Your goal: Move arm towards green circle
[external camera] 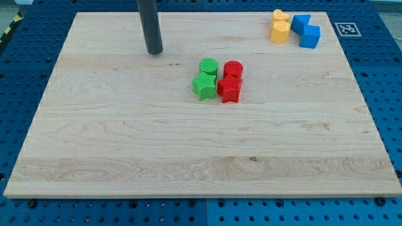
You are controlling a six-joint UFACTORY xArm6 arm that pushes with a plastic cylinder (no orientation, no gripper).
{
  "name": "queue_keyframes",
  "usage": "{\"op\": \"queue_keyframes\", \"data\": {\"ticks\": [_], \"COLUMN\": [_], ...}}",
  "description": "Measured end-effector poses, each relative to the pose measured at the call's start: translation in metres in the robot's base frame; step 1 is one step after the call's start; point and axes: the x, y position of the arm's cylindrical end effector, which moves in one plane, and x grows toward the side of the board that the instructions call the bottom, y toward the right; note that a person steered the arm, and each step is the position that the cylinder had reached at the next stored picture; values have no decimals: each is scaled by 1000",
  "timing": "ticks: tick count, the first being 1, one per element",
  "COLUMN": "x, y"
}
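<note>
The rod comes down from the top edge of the frame, left of centre, and my tip rests on the board in its upper left part. There is no gripper here, only this rod, so nothing opens or closes.

The green circle stands near the centre of the board, a little above the middle. It is to the right of my tip and lower in the frame, clearly apart from it, with bare wood between them. Just below the circle, touching it, is the green star. To the right of the green circle is the red circle, very close, and below that the red star, which touches the green star. These four make one tight group.

In the upper right corner are two yellow blocks, one behind the other, and just right of them two blue blocks. Their exact shapes I cannot tell. No container is on the board; all blocks lie directly on the wood.
</note>
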Motion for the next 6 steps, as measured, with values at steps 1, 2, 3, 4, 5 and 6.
{"op": "queue_keyframes", "data": {"ticks": [1, 2, 3, 4, 5, 6], "x": [3, 7, 7, 17, 20, 34], "y": [-9, -28, -32, -53, -55, -36]}}
